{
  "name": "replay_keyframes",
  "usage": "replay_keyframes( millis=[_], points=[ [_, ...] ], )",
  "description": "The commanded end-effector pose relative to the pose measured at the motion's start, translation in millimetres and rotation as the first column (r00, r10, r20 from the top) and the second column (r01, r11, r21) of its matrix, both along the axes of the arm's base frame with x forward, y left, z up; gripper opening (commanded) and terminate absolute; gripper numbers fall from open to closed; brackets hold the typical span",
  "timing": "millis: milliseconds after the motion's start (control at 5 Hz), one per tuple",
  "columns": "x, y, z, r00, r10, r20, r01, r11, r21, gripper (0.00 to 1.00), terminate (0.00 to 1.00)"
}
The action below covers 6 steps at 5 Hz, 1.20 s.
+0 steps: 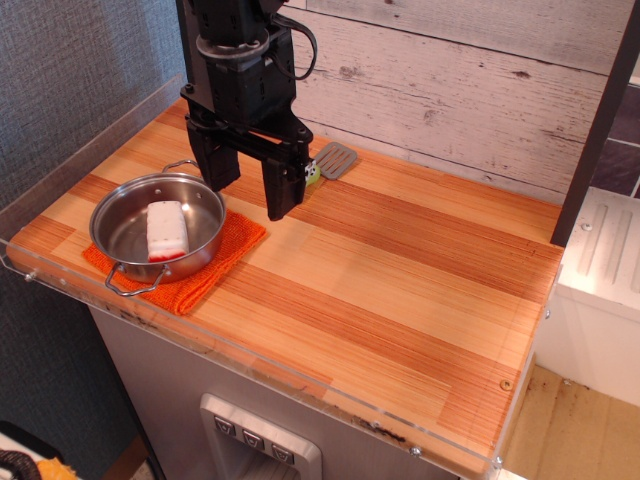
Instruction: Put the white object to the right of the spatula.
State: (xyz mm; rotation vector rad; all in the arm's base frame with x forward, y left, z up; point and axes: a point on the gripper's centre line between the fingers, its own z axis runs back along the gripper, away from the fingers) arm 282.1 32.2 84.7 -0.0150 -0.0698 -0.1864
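Observation.image: my black gripper (250, 185) hangs spread, empty, above the striped wooden tabletop (400, 290).
The rounded white block with a red band (166, 232) lies lengthwise toward me, red end nearest the front edge, in the steel pan (125, 215), left of the gripper.

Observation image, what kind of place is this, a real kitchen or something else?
Probably a toy kitchen set: striped wooden counter behind a clear plastic rim, small steel pot on an orange knitted cloth, whitewashed plank backdrop.

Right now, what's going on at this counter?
A single robot arm hangs over the wooden counter with its tool open and empty, between the pot and the spatula. The white object lies inside the pot, which sits on an orange cloth. The spatula rests behind the arm near the back wall. Nothing is being held yet.
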Motion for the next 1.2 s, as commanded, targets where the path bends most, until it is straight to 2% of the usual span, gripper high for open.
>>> replay_keyframes(
  millis=[0,200,400,600,1000],
  points=[
    [0.0,0.0,0.0,1.000,0.000,0.000,0.000,1.000,0.000,1.00,0.00],
    [-6.1,13.4,-3.7,0.999,0.051,-0.013,-0.051,0.999,0.004,1.00,0.00],
    [-18.9,36.0,-8.6,0.993,0.115,-0.020,-0.114,0.993,0.036,1.00,0.00],
    [-31.0,61.5,-8.9,0.987,0.159,-0.034,-0.155,0.982,0.105,1.00,0.00],
    [-33.1,80.3,-9.1,0.980,0.197,-0.033,-0.192,0.974,0.120,1.00,0.00]
  ],
)
